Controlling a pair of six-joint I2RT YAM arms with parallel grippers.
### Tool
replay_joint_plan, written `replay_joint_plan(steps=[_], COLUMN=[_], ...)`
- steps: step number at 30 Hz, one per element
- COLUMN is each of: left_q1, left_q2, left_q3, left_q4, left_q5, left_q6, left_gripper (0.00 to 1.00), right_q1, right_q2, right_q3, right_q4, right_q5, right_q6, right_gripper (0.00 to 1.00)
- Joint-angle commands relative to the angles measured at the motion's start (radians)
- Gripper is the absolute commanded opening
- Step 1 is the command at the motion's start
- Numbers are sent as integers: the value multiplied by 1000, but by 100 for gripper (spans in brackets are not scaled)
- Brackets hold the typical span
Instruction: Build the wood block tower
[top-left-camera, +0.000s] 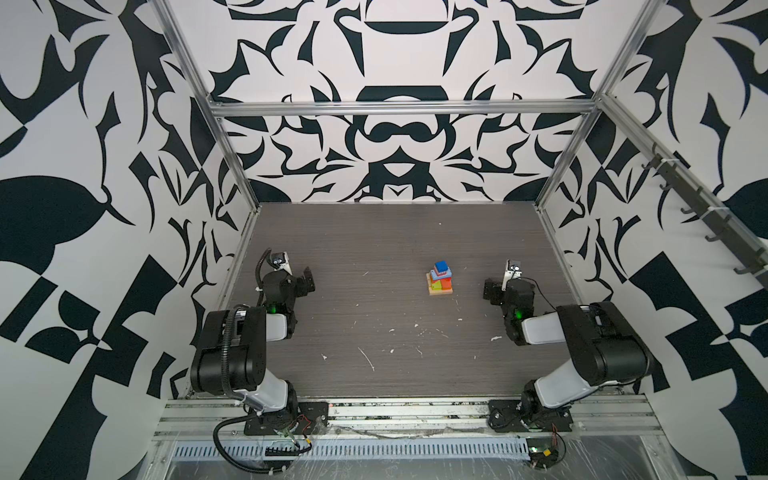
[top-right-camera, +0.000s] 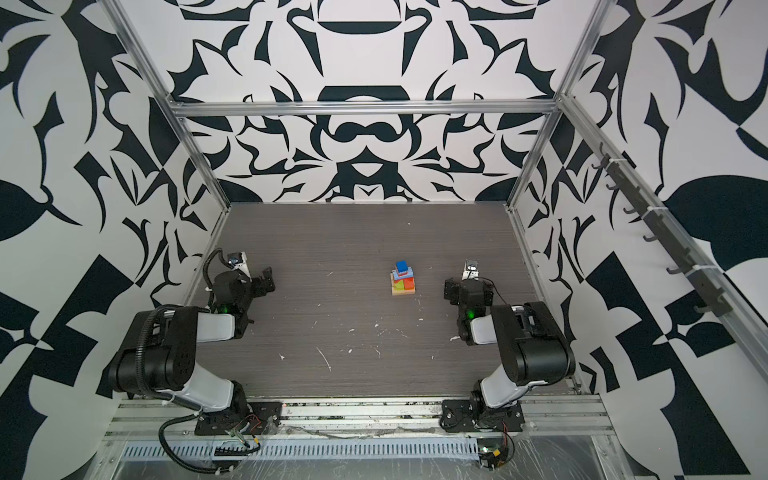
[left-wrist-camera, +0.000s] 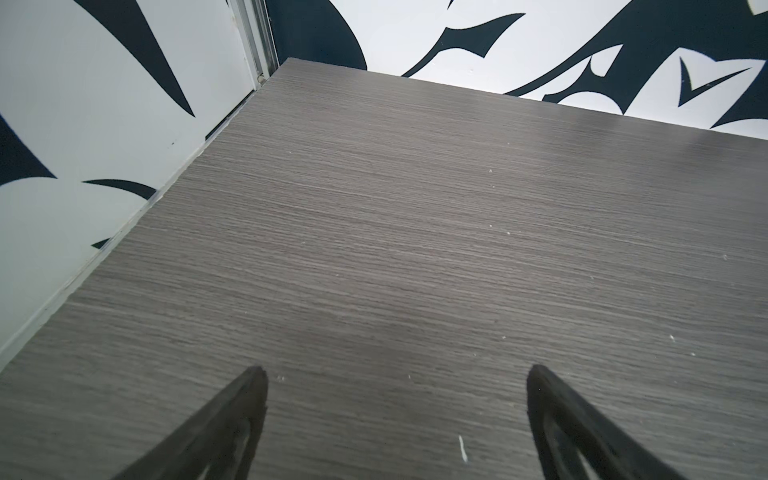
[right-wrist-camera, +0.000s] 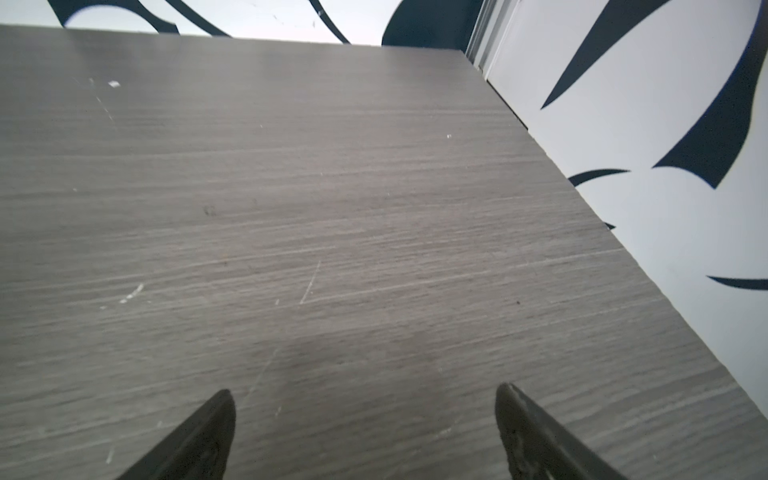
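Wood block tower (top-left-camera: 440, 279) is standing near bench (top-left-camera: 374, 241) centre, seemingly finished. Left gripper (left-wrist-camera: 397, 370) and right gripper (right-wrist-camera: 365, 390) are hanging by the side edges, jaws apart, empty. Next move: probably none.

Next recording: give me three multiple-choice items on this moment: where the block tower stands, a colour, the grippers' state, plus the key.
1. Where on the table does the wood block tower stand?
A) right of centre, nearer the right arm
B) against the back wall
C) at the front rail

2. What colour is its top cube?
A) red
B) blue
C) lime green

3. How are the left gripper and right gripper?
A) both open and empty
B) both shut
C) left shut on a block

Key: 1 A, both top views show it right of centre; 2 B, a blue cube crowns the stack; 3 A, each wrist view shows jaws spread over bare table.
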Motion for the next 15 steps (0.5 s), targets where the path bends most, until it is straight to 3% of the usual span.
replay_joint_plan(steps=[1,3,10,15], left_q1=[5,4,5,5], left_q2=[-1,-2,-2,-1], left_q3=[-1,-1,-1,-1], left_q4=[29,29,29,29], left_q5=[-10,-10,-11,-10], left_q6=[-3,-4,-3,-4], left_gripper=[99,99,99,99], right_q1=[5,5,5,5], right_q2=[-22,-23,-20,-19], right_q3=[20,21,36,37], right_q4=[52,51,22,24], right_q5=[9,7,-168,-127], right_q6=[-7,-4,-74,-51], right_gripper=[100,100,100,100])
